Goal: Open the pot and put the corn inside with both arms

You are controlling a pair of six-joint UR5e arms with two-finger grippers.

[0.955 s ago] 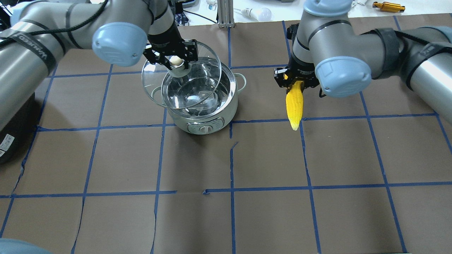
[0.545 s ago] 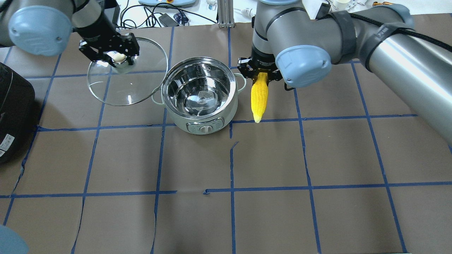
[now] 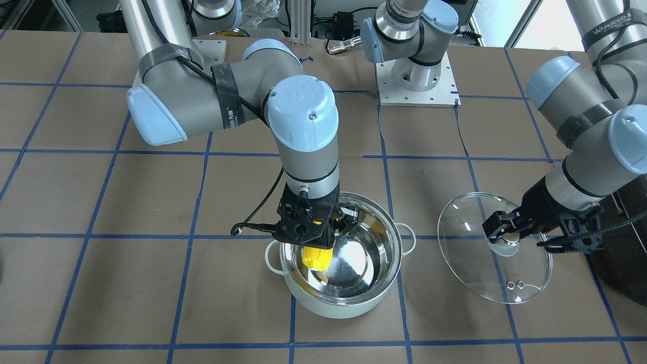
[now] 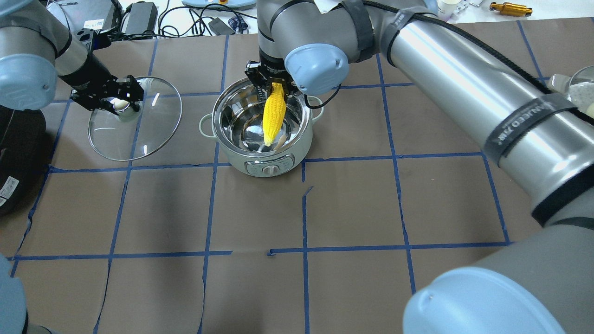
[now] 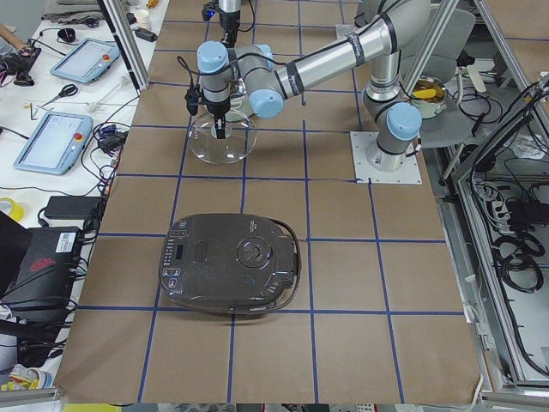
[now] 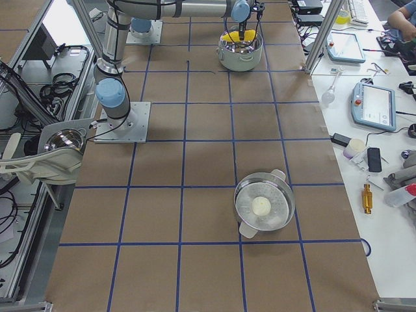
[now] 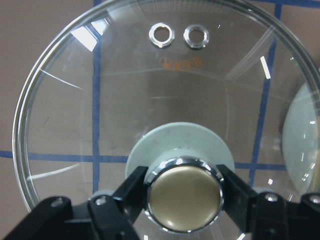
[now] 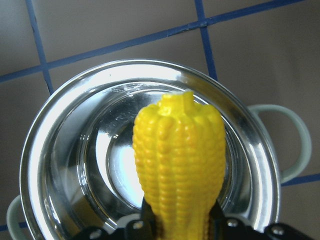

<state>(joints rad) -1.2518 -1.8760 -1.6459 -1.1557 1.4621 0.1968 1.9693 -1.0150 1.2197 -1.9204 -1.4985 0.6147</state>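
Here, 1 corn hangs over 1 pot, 1 lid aside.

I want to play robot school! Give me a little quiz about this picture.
1. True or false: the corn hangs over the open pot with its yellow tip pointing down.
2. Where is the glass lid?
A) sitting on the pot
B) off to the pot's side, with the left gripper shut on its knob
C) lying inside the pot
3. Fill in the blank: the right gripper is shut on the ____.

Key: 1 true; 2 B; 3 corn.
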